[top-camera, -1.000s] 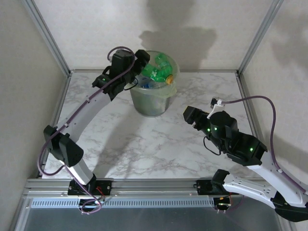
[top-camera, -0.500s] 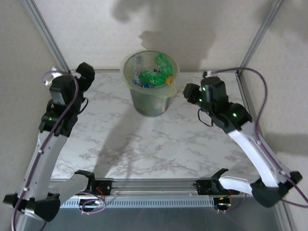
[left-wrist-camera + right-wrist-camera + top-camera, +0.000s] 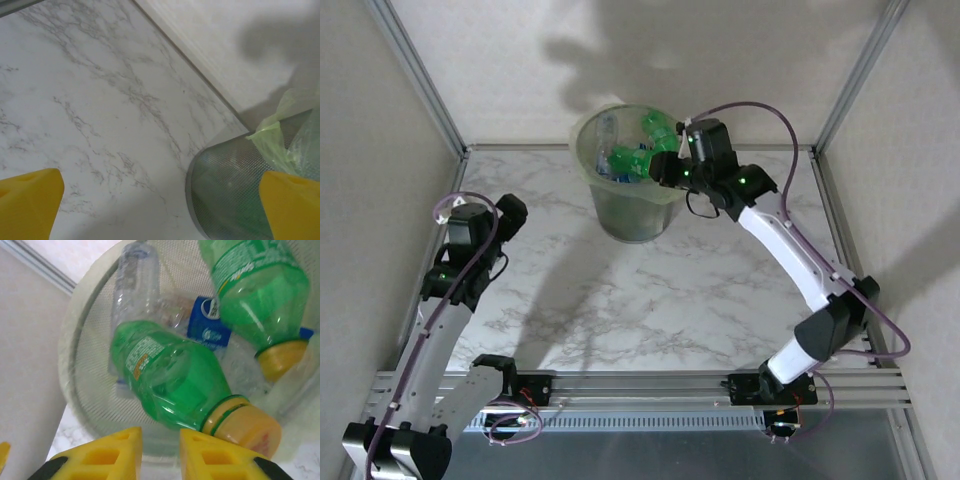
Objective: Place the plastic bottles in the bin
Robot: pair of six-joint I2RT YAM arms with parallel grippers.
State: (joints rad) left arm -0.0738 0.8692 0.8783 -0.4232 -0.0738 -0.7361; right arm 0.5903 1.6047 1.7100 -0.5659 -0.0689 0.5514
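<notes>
The bin (image 3: 625, 215), a pale-green translucent bucket, stands at the back centre of the marble table. Several plastic bottles lie inside it. One green bottle with a yellow cap (image 3: 170, 380) rests against the near rim, another green one (image 3: 255, 295) is behind it, and a clear one (image 3: 132, 285) leans on the far wall. My right gripper (image 3: 662, 172) is at the bin's right rim. Its yellow fingers (image 3: 161, 455) are shut to a narrow gap just below the capped bottle, with nothing between them. My left gripper (image 3: 512, 212) hangs open over bare table left of the bin (image 3: 225, 185), its fingers (image 3: 160, 210) wide apart.
Aluminium frame posts (image 3: 420, 80) and pale walls close in the table at the back and sides. A metal rail (image 3: 640, 385) runs along the front edge. Bare marble (image 3: 650, 300) lies in front of the bin.
My right arm swung from the front right up to the bin's rim, and its jaws closed. My left arm drew back from over the bin to the left side, still open.
</notes>
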